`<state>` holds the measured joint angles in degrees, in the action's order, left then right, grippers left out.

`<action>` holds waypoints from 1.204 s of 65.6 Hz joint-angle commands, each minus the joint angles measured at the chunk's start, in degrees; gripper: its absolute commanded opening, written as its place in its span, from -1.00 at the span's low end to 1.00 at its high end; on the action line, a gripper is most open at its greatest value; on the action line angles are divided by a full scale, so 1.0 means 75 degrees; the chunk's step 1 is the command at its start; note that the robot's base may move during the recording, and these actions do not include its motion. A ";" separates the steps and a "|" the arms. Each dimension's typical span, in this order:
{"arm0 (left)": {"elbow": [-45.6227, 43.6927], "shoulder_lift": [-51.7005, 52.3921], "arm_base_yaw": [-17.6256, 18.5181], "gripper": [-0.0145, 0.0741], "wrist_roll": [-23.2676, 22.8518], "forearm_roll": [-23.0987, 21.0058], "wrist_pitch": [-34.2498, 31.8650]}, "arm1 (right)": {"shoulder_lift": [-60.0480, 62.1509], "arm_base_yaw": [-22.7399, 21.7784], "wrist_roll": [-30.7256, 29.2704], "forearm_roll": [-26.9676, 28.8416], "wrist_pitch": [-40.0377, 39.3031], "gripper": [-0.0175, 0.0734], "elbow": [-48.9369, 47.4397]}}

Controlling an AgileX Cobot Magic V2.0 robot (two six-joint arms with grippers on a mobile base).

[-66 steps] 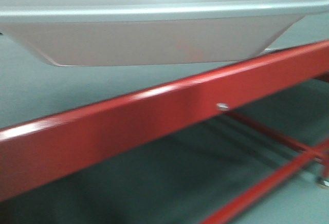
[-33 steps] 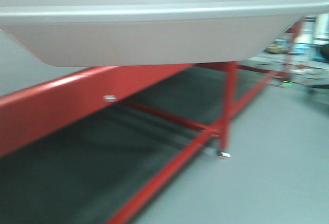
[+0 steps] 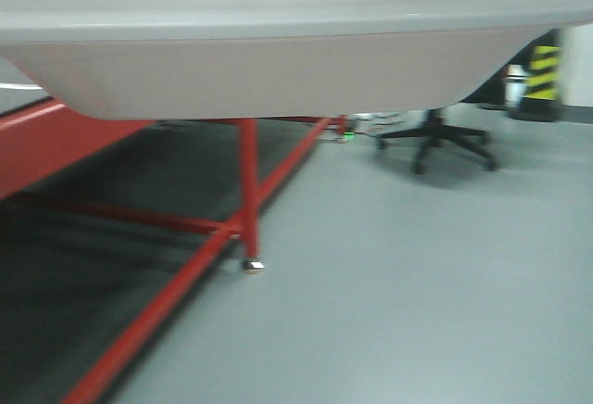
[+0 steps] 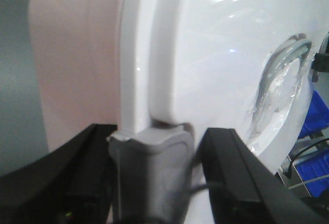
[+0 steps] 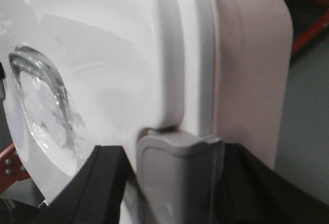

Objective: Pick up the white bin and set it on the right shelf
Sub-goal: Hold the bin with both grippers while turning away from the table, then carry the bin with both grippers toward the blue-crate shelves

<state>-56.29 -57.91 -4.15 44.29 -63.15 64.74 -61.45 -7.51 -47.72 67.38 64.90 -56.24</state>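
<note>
with the bin (image 3: 278,70) aloft near the red counter (image 3: 56,140), left claw (image 4: 157,147) and right claw (image 5: 175,157) each pinching an end latch (image 4: 149,178), keep both level through the turn (shelf not in view).

Red table frame (image 3: 176,284): a low rail runs from lower left away toward centre. One upright leg (image 3: 248,182) ends in a small pale foot (image 3: 252,266). The ground under the frame, left of the leg, is dark.

Grey floor (image 3: 417,293) lies right of the frame. Black office-chair base (image 3: 443,140) stands beyond the frame's far end, to its right. Yellow-and-black striped post (image 3: 544,72) is further right again. A small green light (image 3: 349,135) sits beside the frame's far end.

Blue crates (image 4: 314,126) show at the left wrist view's right edge; their position relative to the frame is unclear.
</note>
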 commanded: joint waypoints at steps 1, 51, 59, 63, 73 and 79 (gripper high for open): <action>-0.0223 0.0168 0.0164 -0.25 0.0106 -0.1381 0.0744 | 0.0198 0.0119 -0.0014 0.1461 0.1051 0.19 -0.0221; -0.0223 0.0168 0.0164 -0.25 0.0106 -0.1381 0.0744 | 0.0198 0.0119 -0.0014 0.1461 0.1051 0.19 -0.0221; -0.0223 0.0168 0.0164 -0.25 0.0106 -0.1381 0.0744 | 0.0198 0.0119 -0.0014 0.1461 0.1051 0.19 -0.0221; -0.0223 0.0168 0.0164 -0.25 0.0106 -0.1381 0.0744 | 0.0198 0.0119 -0.0014 0.1461 0.1051 0.19 -0.0221; -0.0223 0.0168 0.0164 -0.25 0.0106 -0.1381 0.0744 | 0.0198 0.0119 -0.0014 0.1461 0.1051 0.19 -0.0221; -0.0223 0.0168 0.0164 -0.25 0.0106 -0.1381 0.0744 | 0.0198 0.0119 -0.0014 0.1461 0.1051 0.19 -0.0221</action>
<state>-56.29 -57.91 -4.15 44.29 -63.15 64.74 -61.45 -7.51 -47.72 67.38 64.90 -56.14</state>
